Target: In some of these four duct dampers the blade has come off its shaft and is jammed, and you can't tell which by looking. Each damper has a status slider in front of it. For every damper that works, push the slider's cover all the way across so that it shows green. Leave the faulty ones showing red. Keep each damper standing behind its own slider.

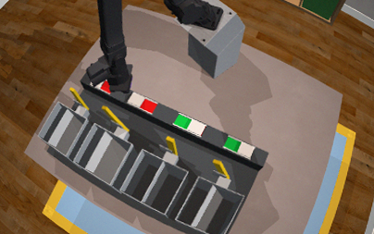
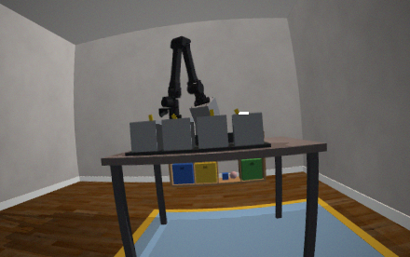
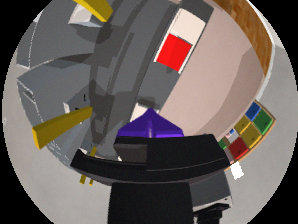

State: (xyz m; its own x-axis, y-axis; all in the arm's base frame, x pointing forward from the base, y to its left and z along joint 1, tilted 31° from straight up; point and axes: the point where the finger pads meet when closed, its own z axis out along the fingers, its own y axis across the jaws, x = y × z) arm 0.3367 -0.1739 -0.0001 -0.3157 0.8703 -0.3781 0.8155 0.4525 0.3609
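Note:
My gripper (image 1: 130, 84) (image 3: 150, 111) is shut and empty, its purple fingertips low over the slider rail between the two left sliders. The far-left slider (image 1: 106, 86) (image 3: 174, 52) shows red, partly hidden by the gripper in the top view. The second slider (image 1: 149, 106) shows red. The third slider (image 1: 182, 121) and the far-right slider (image 1: 232, 143) show green. Behind them stand the far-left damper (image 2: 143, 136), second damper (image 2: 177, 134), third damper (image 2: 211, 131) and far-right damper (image 2: 248, 128), each behind its own slider.
Yellow handles (image 1: 115, 119) (image 1: 172, 146) (image 1: 221, 169) stick up between dampers and sliders; another handle (image 1: 78, 99) is close to the gripper. The grey arm pedestal (image 1: 215, 51) stands on the table (image 1: 303, 106), behind the slider rail.

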